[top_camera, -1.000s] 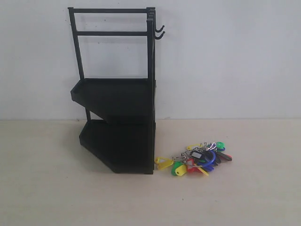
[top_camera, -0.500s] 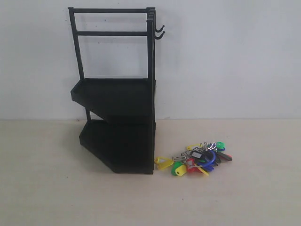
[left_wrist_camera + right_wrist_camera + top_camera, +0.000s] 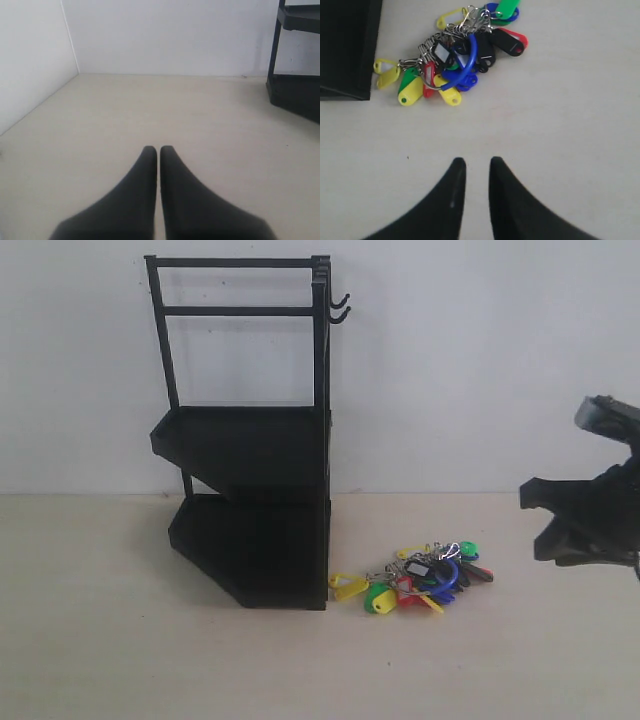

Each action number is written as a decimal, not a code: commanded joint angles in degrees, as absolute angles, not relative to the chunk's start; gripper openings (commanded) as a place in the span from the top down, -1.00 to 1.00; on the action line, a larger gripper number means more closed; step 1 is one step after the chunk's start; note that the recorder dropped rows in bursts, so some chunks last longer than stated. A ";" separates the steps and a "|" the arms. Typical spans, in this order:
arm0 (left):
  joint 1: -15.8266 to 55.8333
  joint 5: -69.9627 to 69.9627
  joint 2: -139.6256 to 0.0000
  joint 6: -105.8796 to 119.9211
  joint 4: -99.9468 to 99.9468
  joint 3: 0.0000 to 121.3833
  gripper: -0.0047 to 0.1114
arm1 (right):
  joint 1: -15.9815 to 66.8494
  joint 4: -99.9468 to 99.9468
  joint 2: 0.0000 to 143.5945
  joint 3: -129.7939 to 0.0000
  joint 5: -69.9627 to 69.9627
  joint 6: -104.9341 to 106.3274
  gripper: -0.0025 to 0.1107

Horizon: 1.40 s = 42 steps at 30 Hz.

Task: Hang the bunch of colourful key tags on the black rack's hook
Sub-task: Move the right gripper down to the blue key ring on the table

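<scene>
One key tag bunch [image 3: 460, 62], beyond right fingers [image 3: 451, 192], apart

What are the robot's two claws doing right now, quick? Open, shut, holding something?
Left gripper: shut, holding nothing.
Right gripper: slightly open, holding nothing; the colourful key tag bunch lies untouched.

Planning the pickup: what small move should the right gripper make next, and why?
Probably advance the right gripper over the key bunch, toward its blue loop: the jaws are apart and empty, the bunch lies on the table, the hooks bare.
</scene>
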<state>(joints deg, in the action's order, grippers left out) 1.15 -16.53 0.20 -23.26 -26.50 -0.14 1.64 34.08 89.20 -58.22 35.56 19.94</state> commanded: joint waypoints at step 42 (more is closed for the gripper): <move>1.22 -16.27 0.00 -23.57 -26.51 0.00 0.84 | 9.21 60.98 123.13 -75.08 22.16 26.46 0.13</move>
<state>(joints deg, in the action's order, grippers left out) 1.15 -16.53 0.20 -23.26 -26.50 -0.14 9.18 60.53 122.69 -74.73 22.52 26.33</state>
